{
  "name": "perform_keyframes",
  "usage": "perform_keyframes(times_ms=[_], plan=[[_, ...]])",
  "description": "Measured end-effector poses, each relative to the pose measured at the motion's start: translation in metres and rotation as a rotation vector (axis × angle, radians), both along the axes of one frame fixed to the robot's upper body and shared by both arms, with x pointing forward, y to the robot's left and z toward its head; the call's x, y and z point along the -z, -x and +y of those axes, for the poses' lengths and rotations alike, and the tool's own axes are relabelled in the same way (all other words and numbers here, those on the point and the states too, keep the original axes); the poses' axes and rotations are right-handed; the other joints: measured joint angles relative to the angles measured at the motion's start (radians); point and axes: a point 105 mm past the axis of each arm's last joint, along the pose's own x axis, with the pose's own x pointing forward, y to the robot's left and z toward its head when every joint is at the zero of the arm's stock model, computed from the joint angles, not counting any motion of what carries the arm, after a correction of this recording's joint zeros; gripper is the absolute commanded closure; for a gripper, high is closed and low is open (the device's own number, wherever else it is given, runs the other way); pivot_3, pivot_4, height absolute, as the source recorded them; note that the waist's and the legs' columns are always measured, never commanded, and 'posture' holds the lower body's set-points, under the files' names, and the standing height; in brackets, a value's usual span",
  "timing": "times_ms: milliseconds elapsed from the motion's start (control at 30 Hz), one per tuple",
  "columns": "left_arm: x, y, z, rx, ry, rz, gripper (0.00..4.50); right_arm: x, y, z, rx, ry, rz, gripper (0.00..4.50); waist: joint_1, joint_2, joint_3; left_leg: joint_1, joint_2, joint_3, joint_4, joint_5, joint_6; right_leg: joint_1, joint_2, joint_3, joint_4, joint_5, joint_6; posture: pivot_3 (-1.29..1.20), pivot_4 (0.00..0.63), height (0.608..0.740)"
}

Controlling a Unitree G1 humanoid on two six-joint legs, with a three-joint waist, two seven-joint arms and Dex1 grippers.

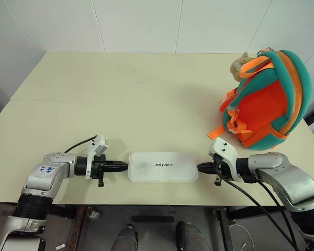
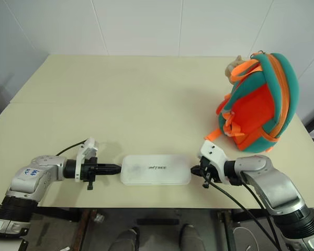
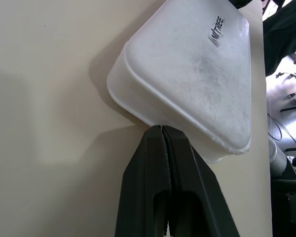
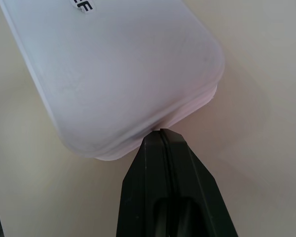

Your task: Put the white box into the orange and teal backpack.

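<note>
The left gripper (image 1: 123,166) has its two black fingers pressed together, holding nothing; its tip meets the left short end of the white box (image 1: 163,167). The right gripper (image 1: 201,168) is likewise fully closed and empty, its tip against the box's right short end, so the case sits pinched lengthwise between two closed points. From the wrist views contact looks real on both ends, though how firmly either tip bears on the rim is hard to judge.

The box lies flat on the desk (image 1: 120,94) close to its near edge, about midway along it, lettering up. The orange and teal backpack (image 1: 266,99) stands well apart near the desk's far right corner, its opening not clearly shown.

The step in hand appears to be a two-sided nudge to square up the box. The next move calls for even inward pressure from both arms, a level lift without letting the smooth case slip, then carrying it toward the backpack's mouth.
</note>
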Motion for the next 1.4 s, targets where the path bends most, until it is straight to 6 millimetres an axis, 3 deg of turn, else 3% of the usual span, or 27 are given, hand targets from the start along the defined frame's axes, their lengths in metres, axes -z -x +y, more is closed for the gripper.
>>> perform_keyframes(times_ms=[433, 567, 700, 800, 1033, 1100, 1300, 1400], plan=[[-0.009, -0.013, 0.012, -0.083, -0.011, -0.095, 4.46, 0.0, -0.005, -0.018, 0.04, 0.064, -0.018, 4.49, 0.0, 0.0, 0.0, 0.0, 0.0, 0.0, 0.0, 0.0, 0.0, 0.0, 0.0, 0.0, 0.0, 0.0, 0.0, 0.0, 0.15, 0.74], [-0.024, -0.021, 0.013, -0.089, 0.002, -0.133, 4.46, -0.005, -0.009, -0.028, 0.074, 0.074, -0.043, 4.49, 0.001, 0.0, 0.0, 0.0, 0.0, 0.0, 0.001, 0.0, 0.0, 0.0, 0.0, 0.0, 0.0, 0.0, 0.0, 0.0, 0.15, 0.74], [-0.041, -0.037, 0.019, -0.159, -0.009, -0.131, 3.64, -0.013, -0.017, -0.039, 0.113, 0.082, -0.08, 3.41, 0.001, 0.0, 0.0, 0.0, 0.0, 0.0, 0.001, 0.0, 0.0, 0.0, 0.0, 0.001, 0.0, 0.001, 0.002, 0.0, 0.15, 0.74], [-0.041, -0.043, 0.021, -0.231, -0.006, -0.057, 2.62, -0.016, -0.023, -0.045, 0.138, 0.086, -0.101, 2.31, 0.0, 0.0, 0.0, 0.0, 0.0, 0.001, 0.001, 0.0, 0.0, 0.0, 0.0, 0.001, 0.0, 0.003, 0.005, 0.0, 0.15, 0.74], [-0.04, -0.031, 0.014, -0.263, 0.07, 0.274, 0.4, -0.019, -0.027, -0.048, 0.154, 0.096, -0.127, 0.0, -0.002, 0.0, 0.0, 0.0, 0.0, 0.001, 0.001, 0.0, 0.0, 0.0, 0.0, 0.001, 0.002, 0.003, 0.006, 0.0, 0.15, 0.74], [-0.042, -0.027, 0.012, -0.255, 0.1, 0.331, 0.02, -0.019, -0.027, -0.048, 0.158, 0.095, -0.131, 0.0, -0.002, 0.0, 0.0, 0.0, 0.0, 0.001, 0.001, 0.0, 0.0, 0.0, 0.0, 0.001, 0.002, 0.003, 0.006, 0.0, 0.15, 0.74], [-0.065, -0.025, 0.011, -0.258, 0.276, 0.469, 0.02, -0.019, -0.028, -0.046, 0.165, 0.09, -0.14, 0.0, -0.002, 0.0, 0.0, 0.0, 0.0, 0.001, 0.001, 0.0, 0.0, 0.0, 0.0, 0.001, 0.002, 0.003, 0.006, 0.0, 0.15, 0.74], [-0.067, -0.021, 0.007, -0.241, 0.343, 0.557, 0.02, -0.018, -0.029, -0.045, 0.17, 0.084, -0.142, 0.0, -0.002, 0.0, 0.0, 0.0, 0.0, 0.0, 0.001, 0.0, 0.0, 0.0, 0.0, 0.001, 0.002, 0.003, 0.006, 0.0, 0.15, 0.74]])
